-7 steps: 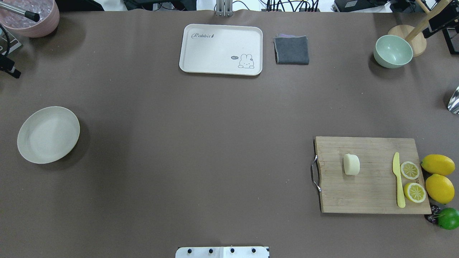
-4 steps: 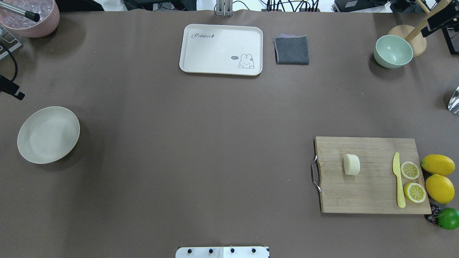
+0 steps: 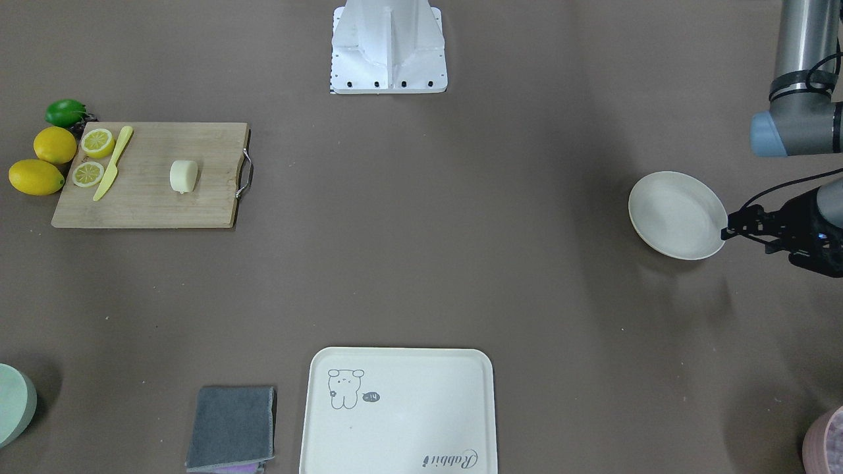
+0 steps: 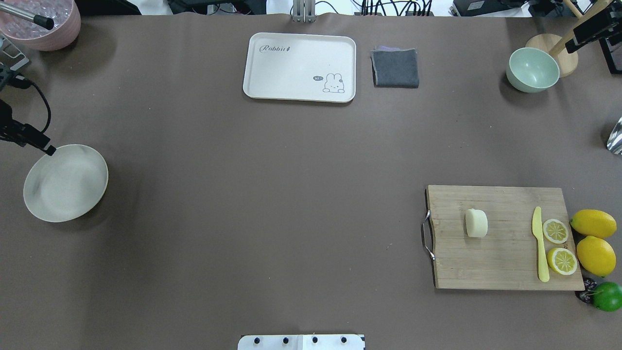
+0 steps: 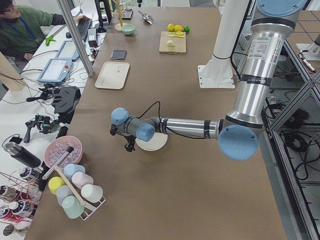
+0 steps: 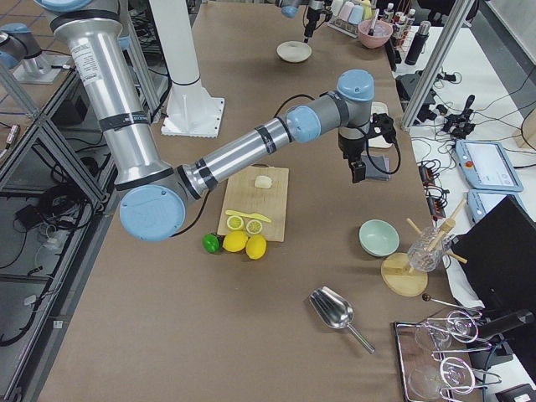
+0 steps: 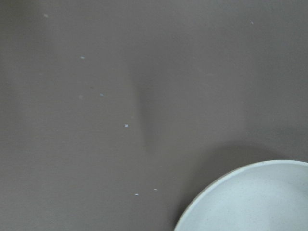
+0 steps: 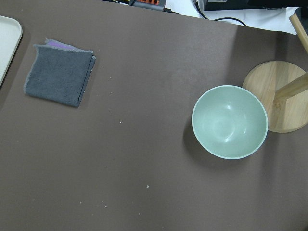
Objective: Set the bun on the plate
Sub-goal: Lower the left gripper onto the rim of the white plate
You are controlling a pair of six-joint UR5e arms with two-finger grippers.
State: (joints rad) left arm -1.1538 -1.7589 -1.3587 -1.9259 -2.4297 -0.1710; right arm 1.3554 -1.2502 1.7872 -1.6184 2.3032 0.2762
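The bun (image 4: 476, 223) lies on the cutting board (image 4: 505, 262), well apart from the plate (image 4: 65, 183) at the other end of the tabletop (image 4: 291, 194). The left claw (image 4: 48, 148) hangs at the plate's rim, the right claw (image 6: 358, 172) near a green bowl (image 4: 532, 69); both are spread wide.

A small, pale cream, rounded bun (image 4: 476, 223) lies on a rectangular wooden cutting board (image 4: 500, 265) at the table's right. A yellow plastic knife (image 4: 538, 243) and two lemon slices (image 4: 555, 231) lie further right on the board. Well apart, near the left edge, sits a round cream-white plate (image 4: 65, 183). The black left gripper (image 4: 48, 149) reaches in over the plate's far rim; whether they touch cannot be told.
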